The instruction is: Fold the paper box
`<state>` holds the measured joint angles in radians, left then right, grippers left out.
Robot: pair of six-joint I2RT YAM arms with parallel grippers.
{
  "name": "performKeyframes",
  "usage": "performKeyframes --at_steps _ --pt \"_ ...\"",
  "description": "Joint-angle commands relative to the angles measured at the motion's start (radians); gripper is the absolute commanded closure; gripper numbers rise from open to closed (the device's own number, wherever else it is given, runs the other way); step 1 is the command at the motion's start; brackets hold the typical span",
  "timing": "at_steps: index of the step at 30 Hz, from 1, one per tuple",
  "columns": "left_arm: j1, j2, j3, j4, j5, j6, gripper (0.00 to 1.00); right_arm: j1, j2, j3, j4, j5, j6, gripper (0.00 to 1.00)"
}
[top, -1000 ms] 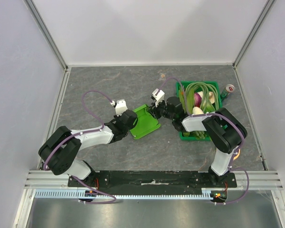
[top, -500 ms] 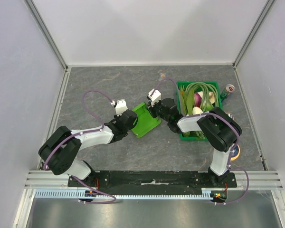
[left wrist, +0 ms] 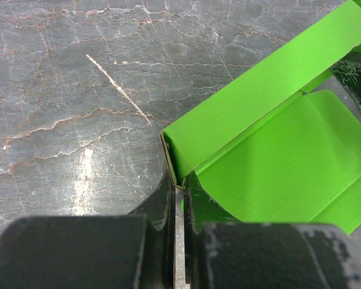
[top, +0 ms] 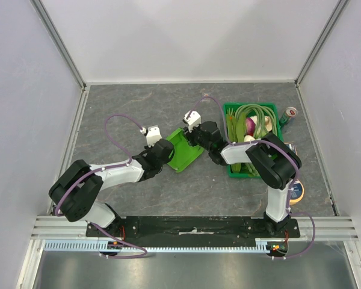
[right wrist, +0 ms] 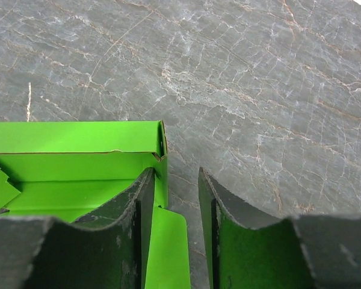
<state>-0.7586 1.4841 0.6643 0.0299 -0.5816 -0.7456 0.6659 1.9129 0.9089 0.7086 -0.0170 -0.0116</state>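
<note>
The box [top: 183, 152] lies on the table [top: 132, 108] near its middle, between the two grippers and just left of the crate [top: 230, 110] of vegetables. It is partly folded: one long wall stands up along its far-left side, and the floor and other flaps lie lower.

The left gripper [top: 166, 150] meets the box from the near-left. In the left wrist view its jaws are pressed almost together, only a thin slit between them, and the near corner of the box [left wrist: 277, 156] runs into that slit at the left gripper [left wrist: 177, 195], so it pinches the card there.

The right gripper [top: 194, 137] reaches the box from the crate side. In the right wrist view its jaws stand a narrow way apart at the right gripper [right wrist: 175, 180]; one finger [right wrist: 132, 208] sits inside the box [right wrist: 72, 138], the other outside, over bare table, with the end wall and a low flap in the gap. Neither pad of the right gripper is seen to press the card
</note>
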Motion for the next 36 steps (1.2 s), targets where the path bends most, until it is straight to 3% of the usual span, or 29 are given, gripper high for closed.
performKeyframes --at_steps 1,6,17,28,30,33,34,36 --pt "-0.001 0.015 -0.019 -0.091 0.026 0.034 0.98 -0.011 0.034 0.068 -0.038 0.023 -0.011 0.56" --pt "-0.001 0.016 -0.022 -0.093 0.026 0.031 0.98 -0.043 0.035 0.062 -0.014 -0.083 0.036 0.53" --pt "-0.001 0.027 -0.019 -0.087 0.029 0.029 0.98 -0.066 -0.006 0.03 -0.054 -0.023 0.061 0.43" --pt "-0.001 0.024 -0.02 -0.09 0.029 0.028 0.98 -0.077 -0.015 0.012 -0.038 -0.072 0.065 0.34" --pt "-0.002 0.024 -0.02 -0.091 0.029 0.028 0.98 -0.078 -0.006 0.016 -0.028 -0.13 0.055 0.36" --pt "-0.002 0.025 -0.02 -0.09 0.031 0.029 0.98 -0.078 0.02 0.05 -0.029 -0.185 0.05 0.5" --pt "-0.002 0.024 -0.02 -0.09 0.032 0.031 0.98 -0.078 0.026 0.057 -0.031 -0.189 0.053 0.6" --pt "-0.002 0.022 -0.019 -0.091 0.029 0.034 0.98 -0.078 0.037 0.074 -0.031 -0.211 0.056 0.65"
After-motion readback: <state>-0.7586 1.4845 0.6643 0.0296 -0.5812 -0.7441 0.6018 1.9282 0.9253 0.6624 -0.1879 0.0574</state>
